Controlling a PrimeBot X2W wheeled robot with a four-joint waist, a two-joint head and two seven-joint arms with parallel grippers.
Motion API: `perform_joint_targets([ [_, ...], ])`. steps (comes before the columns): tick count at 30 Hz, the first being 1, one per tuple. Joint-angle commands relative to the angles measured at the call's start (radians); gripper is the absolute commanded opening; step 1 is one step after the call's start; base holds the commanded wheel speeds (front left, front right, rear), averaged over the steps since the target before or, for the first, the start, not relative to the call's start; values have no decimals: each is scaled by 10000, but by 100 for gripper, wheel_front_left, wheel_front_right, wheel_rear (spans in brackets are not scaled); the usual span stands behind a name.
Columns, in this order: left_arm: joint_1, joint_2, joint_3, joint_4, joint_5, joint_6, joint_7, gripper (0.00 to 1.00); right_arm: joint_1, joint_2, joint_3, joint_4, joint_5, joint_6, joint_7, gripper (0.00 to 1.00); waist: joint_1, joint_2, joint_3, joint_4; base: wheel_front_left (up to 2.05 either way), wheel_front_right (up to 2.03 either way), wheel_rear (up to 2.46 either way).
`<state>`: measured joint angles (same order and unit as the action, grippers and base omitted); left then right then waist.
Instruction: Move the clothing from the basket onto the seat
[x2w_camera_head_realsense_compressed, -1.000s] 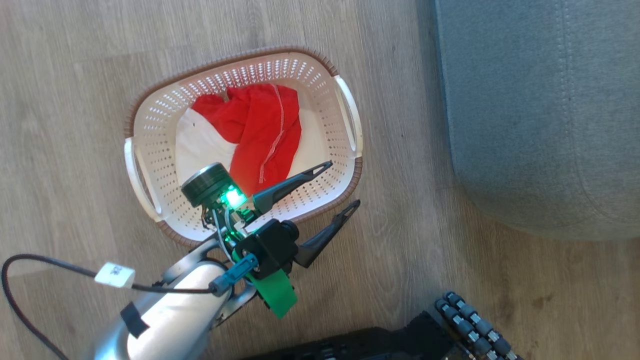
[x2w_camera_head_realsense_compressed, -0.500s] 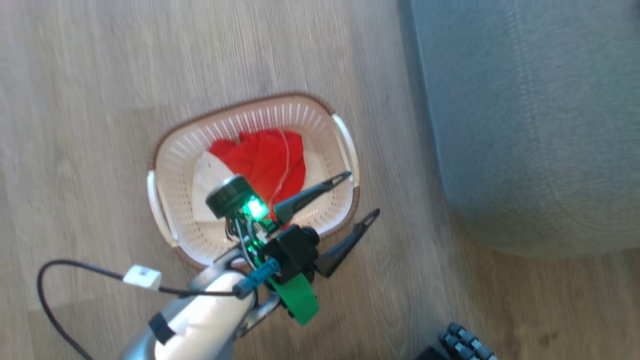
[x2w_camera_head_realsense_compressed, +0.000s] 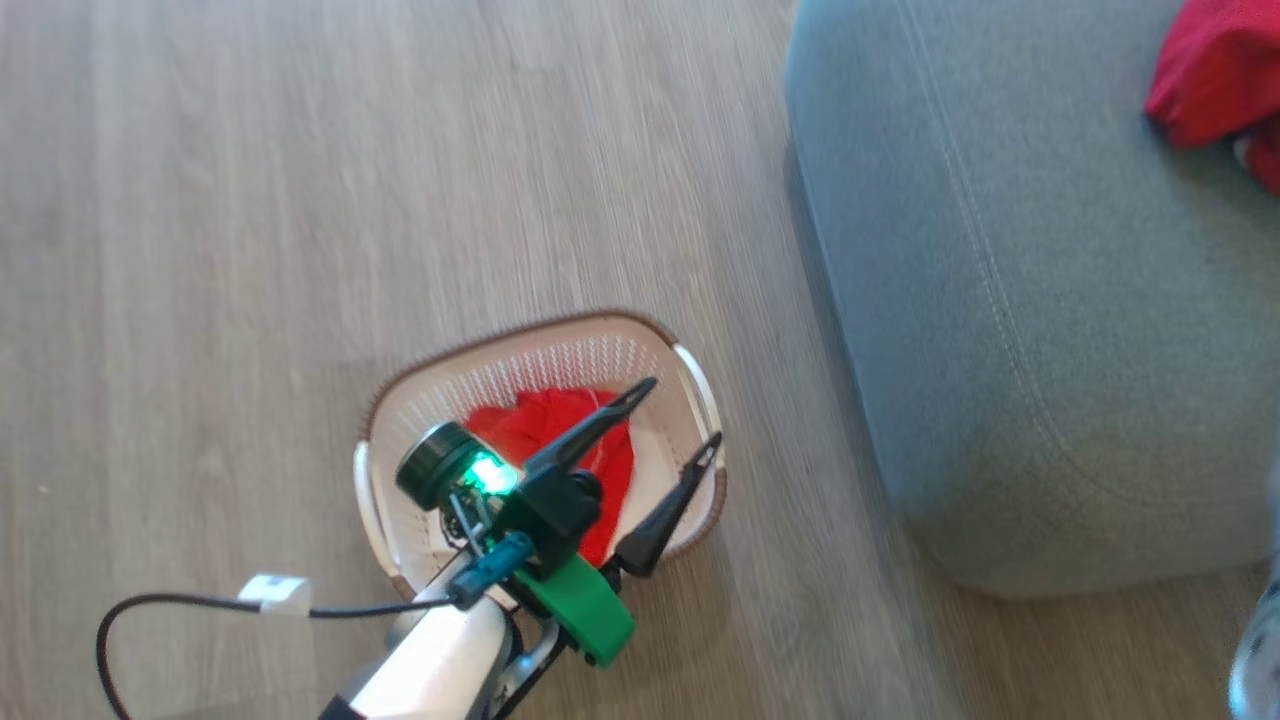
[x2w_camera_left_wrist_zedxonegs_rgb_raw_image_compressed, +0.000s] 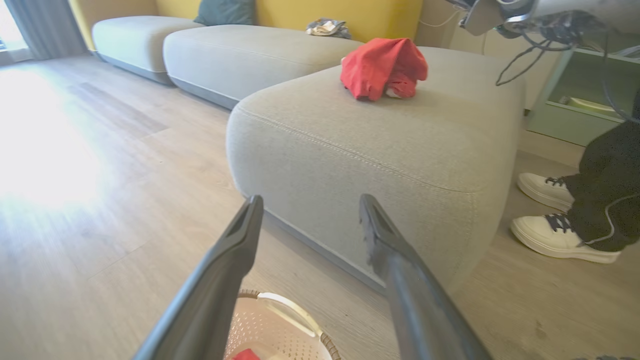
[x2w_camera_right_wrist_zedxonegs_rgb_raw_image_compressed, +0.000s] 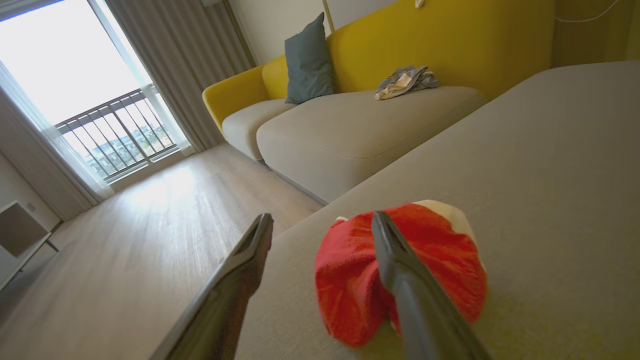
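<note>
One red garment (x2w_camera_head_realsense_compressed: 530, 420) lies crumpled in the basket (x2w_camera_head_realsense_compressed: 560, 360), soft and limp, likely best pinched at a raised fold; the other garment (x2w_camera_right_wrist_zedxonegs_rgb_raw_image_compressed: 350, 290) rests on the seat (x2w_camera_head_realsense_compressed: 1000, 300). The left tool (x2w_camera_head_realsense_compressed: 683, 410) hangs over the basket, wide open and empty; the right tool (x2w_camera_right_wrist_zedxonegs_rgb_raw_image_compressed: 322, 216) gapes empty too

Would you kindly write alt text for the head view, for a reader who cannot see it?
The open left gripper hangs over a cream perforated basket on the wood floor, with a red garment inside. To the right, a grey seat carries a second red garment at its far corner.
</note>
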<state>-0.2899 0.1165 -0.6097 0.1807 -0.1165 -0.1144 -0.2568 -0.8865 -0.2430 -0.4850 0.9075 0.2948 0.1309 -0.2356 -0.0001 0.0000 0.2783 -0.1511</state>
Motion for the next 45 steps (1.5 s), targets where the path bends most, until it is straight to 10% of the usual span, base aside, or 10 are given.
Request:
perform_joint_targets([
  [1,-46,-121,466,-256,-73,92,-49,100,218,56,648,-680,439,-2,146,100,1,0,-463,193,0,0,0],
  [9,566,-579,1863,-247,-135,656,-49,100,3989,-382,4247,-5077,4327,-2,677,100,1,0,-1354,763,0,0,0],
  [21,1080,-659,3222,-345,-447,1523,-49,100,6577,-408,6748,-6963,4610,-2,-180,100,1,0,-1856,1401,0,0,0],
  [45,2158,-662,4173,-290,-1936,2119,-49,100,8590,1583,5852,-7204,2826,-2,-261,100,1,0,-2125,1562,0,0,0],
])
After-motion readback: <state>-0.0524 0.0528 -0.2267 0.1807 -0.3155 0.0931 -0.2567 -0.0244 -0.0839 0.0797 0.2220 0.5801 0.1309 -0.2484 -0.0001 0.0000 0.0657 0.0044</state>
